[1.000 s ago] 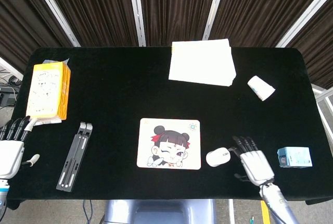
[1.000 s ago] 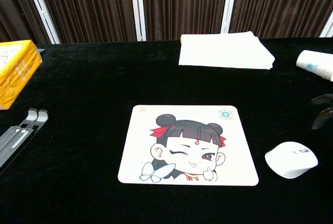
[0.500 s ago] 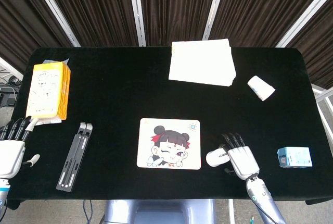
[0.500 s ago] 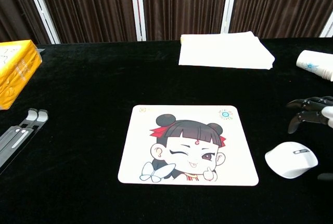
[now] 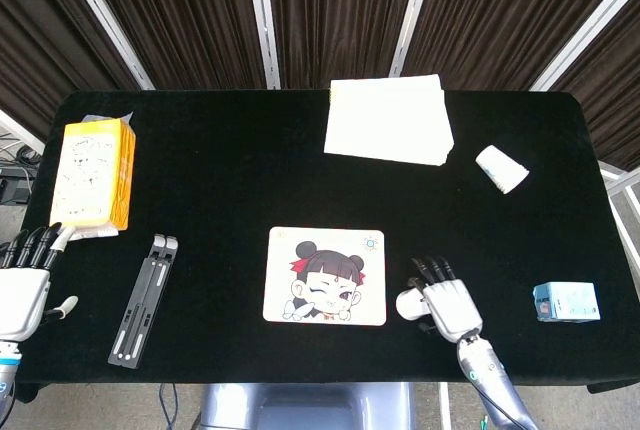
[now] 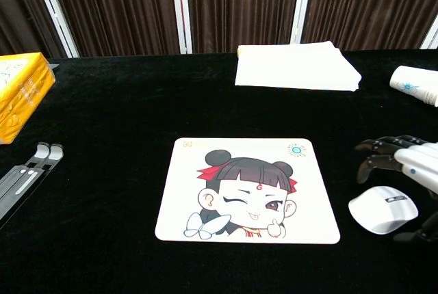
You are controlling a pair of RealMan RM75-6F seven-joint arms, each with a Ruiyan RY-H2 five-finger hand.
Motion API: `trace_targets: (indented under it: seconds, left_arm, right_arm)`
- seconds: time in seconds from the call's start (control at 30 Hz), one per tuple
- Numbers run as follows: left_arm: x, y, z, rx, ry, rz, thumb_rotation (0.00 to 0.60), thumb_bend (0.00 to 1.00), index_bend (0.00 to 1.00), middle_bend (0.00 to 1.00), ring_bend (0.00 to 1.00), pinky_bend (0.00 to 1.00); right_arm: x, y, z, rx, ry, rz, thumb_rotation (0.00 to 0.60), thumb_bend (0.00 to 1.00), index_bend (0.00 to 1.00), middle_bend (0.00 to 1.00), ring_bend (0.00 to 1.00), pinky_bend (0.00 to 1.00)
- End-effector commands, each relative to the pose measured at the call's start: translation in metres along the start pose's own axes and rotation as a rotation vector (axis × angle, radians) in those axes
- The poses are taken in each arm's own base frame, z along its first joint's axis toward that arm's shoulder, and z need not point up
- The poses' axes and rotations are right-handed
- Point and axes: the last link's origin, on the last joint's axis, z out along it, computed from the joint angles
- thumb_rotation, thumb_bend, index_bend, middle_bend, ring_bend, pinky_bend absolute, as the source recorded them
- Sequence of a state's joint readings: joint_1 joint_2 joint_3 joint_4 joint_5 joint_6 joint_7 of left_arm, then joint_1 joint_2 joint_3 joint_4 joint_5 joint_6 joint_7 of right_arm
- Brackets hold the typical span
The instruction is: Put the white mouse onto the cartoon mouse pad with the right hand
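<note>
Two robot hands appear, but only the right robot hand [image 5: 446, 300] is at work: it hovers over the white mouse [image 6: 383, 209], fingers [image 6: 378, 146] spread and arched past the mouse's far edge, nothing gripped yet. The posture suggests a cage being set for a top grasp, since the thumb shows low at the near right. The mouse lies on the black counter [image 5: 220, 180], just right of the cartoon mouse pad [image 5: 325, 276], apart from its edge, so the carry leftward should be short. At the near left corner the left robot hand [image 5: 20, 290] rests idle, open and empty, well clear of the action. Farther out lie a folded stand [image 5: 145, 298], a yellow box [image 5: 94, 172], white paper [image 5: 388, 119], a tipped paper cup [image 5: 501, 168] and a small blue box [image 5: 566, 302].
</note>
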State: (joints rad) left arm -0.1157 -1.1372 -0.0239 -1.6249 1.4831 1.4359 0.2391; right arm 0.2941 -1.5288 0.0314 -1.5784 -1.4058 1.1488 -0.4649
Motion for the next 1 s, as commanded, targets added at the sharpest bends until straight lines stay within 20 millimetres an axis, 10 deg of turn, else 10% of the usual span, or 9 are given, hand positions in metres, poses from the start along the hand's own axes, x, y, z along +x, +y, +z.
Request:
trace_targets:
  seconds: [0.03,0.37,0.6,0.8,1.0]
  left_arm:
    - [0.0,0.0,0.0,-0.002,0.001,0.002,0.6,0.18,0.0,0.0,0.0,0.0]
    - [0.0,0.001,0.0,-0.003,-0.004,0.003,0.6,0.18,0.0,0.0,0.0,0.0]
    - [0.0,0.001,0.0,-0.002,-0.003,0.002,0.6,0.18,0.0,0.0,0.0,0.0]
    - [0.0,0.001,0.0,-0.002,-0.004,0.001,0.6,0.18,0.0,0.0,0.0,0.0]
    - [0.0,0.001,0.0,0.001,-0.002,-0.001,0.6,0.18,0.0,0.0,0.0,0.0]
  right_arm:
    - [-0.001,-0.006,0.003,0.016,0.003,-0.015,0.6,0.07,0.31,0.07,0.0,0.0]
    - [-0.011,0.002,0.008,-0.016,-0.04,-0.099,0.6,0.08,0.33,0.08,0.0,0.0]
    - [-0.013,0.002,0.011,-0.021,-0.048,-0.091,0.6,0.28,0.48,0.21,0.0,0.01]
    - [-0.005,-0.011,0.01,0.045,0.021,-0.079,0.6,0.32,0.6,0.47,0.24,0.42]
    - [0.01,-0.026,0.015,0.155,0.135,-0.089,0.6,0.32,0.65,0.55,0.35,0.54]
